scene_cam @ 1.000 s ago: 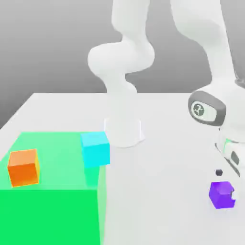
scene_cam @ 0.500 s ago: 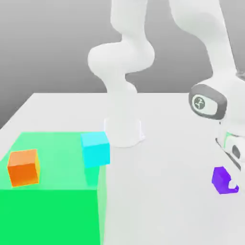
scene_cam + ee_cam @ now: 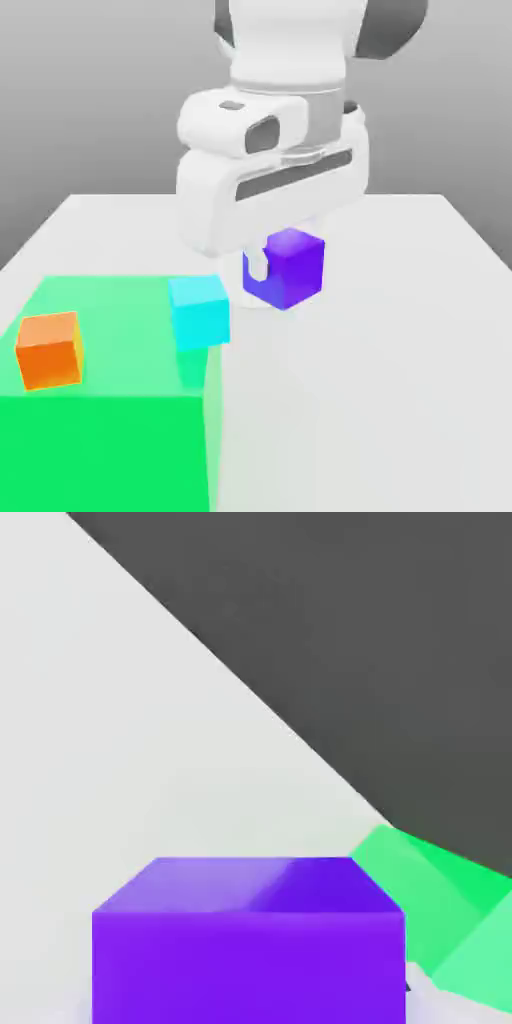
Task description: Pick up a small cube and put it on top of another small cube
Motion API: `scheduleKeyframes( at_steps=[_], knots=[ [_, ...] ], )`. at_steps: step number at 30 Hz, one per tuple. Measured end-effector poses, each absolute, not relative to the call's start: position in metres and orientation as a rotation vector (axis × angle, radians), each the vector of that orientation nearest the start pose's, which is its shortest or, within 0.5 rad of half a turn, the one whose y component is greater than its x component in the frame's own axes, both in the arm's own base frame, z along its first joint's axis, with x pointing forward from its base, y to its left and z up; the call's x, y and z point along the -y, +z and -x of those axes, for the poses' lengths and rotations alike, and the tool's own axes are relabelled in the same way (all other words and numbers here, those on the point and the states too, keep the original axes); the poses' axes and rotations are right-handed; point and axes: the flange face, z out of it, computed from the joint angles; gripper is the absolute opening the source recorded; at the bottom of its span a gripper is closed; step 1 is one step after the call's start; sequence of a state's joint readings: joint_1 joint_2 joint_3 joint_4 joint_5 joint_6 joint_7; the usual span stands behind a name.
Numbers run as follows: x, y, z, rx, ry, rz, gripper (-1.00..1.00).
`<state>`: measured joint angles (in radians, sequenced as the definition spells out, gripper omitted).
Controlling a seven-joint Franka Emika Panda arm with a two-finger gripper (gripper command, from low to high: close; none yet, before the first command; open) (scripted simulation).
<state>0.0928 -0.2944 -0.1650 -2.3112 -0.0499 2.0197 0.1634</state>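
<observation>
The small purple cube (image 3: 292,266) hangs in the air above the middle of the white table (image 3: 380,380), and my gripper (image 3: 284,268) is shut on it. One white finger (image 3: 258,267) shows against the cube's side facing the exterior view's left; the other finger is hidden behind the cube. In the hand view the purple cube (image 3: 250,937) sits close to the camera. The cyan cube (image 3: 199,310) lies lower and toward the exterior view's left of the held cube, apart from it. An orange cube (image 3: 48,349) sits further left.
A translucent green block (image 3: 110,430) covers the table's near left corner in the exterior view, with the cyan and orange cubes at it; its edge (image 3: 440,912) shows in the hand view. The arm's white base stands behind the held cube.
The arm has swung from the exterior view's right to the middle, carrying the purple cube up off the table and toward the cyan cube. The cyan and orange cubes have not moved.
</observation>
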Motion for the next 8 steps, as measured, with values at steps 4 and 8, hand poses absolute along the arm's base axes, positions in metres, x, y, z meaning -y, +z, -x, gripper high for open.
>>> scheduleKeyframes(
  at_steps=[4,8],
  knots=[
    [0.056,0.419,-0.451,-0.404,0.003,3.111,1.00],
    [0.056,0.419,-0.451,-0.404,0.003,3.111,1.00]
  ],
)
